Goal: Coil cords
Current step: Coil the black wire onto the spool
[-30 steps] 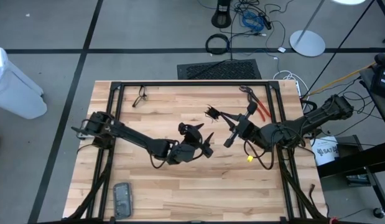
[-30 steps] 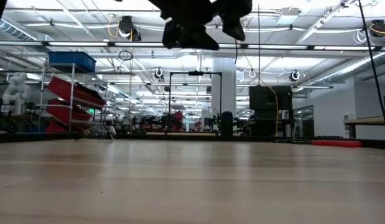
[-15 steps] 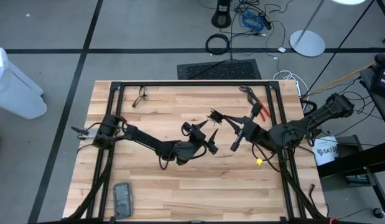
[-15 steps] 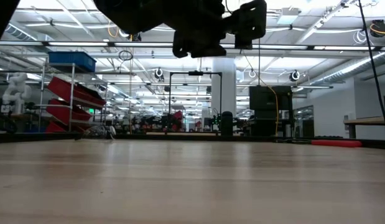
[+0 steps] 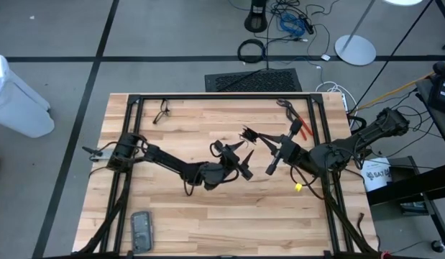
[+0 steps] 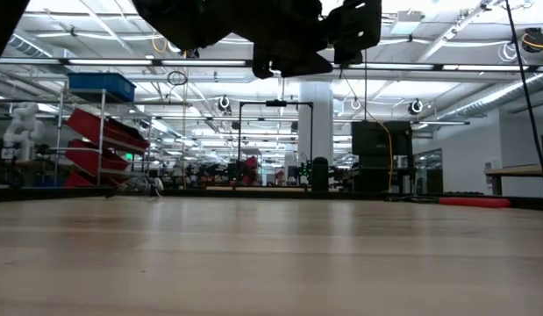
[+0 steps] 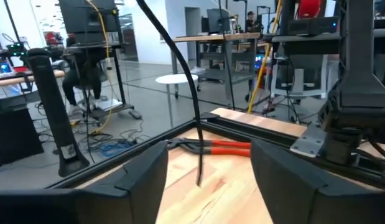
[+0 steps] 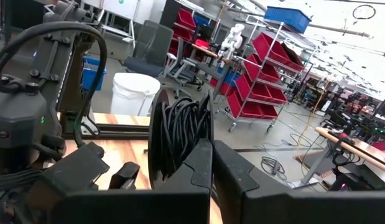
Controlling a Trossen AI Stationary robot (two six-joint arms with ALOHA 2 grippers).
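The black cord is wound into a coil [image 8: 178, 134] that is held up over the table's middle [image 5: 248, 134], with my right gripper [image 5: 257, 138] [image 8: 209, 149] shut on it. A loose length of black cord [image 7: 191, 87] hangs in an arc ahead of my left gripper [image 7: 208, 155]; its free end [image 7: 199, 182] is well above the wood. My left gripper [image 5: 240, 160] is open and level, just on the near-left side of the coil, and touches nothing. In the low view only my left gripper is a dark shape at the top [image 6: 293, 48]. My right gripper is shut on the coil's near part [image 8: 183, 158], where the turns bunch just beyond the fingertips. Its fingers lie level and point toward the table's left. The coil stands upright and is lifted clear of the table. The fingers hide how many turns lie between them.
Red-handled pliers [image 5: 298, 124] [image 7: 224, 147] lie at the table's far right. A flat dark object [image 5: 141, 230] lies near the front left corner, and a small black item [image 5: 162, 111] at the far left. A black frame [image 5: 208, 96] runs round the table.
My left gripper has moved a little toward the table's right, turning at the wrist; its fingers stay apart. It is still moving slowly. The coil stays lifted in my right gripper.
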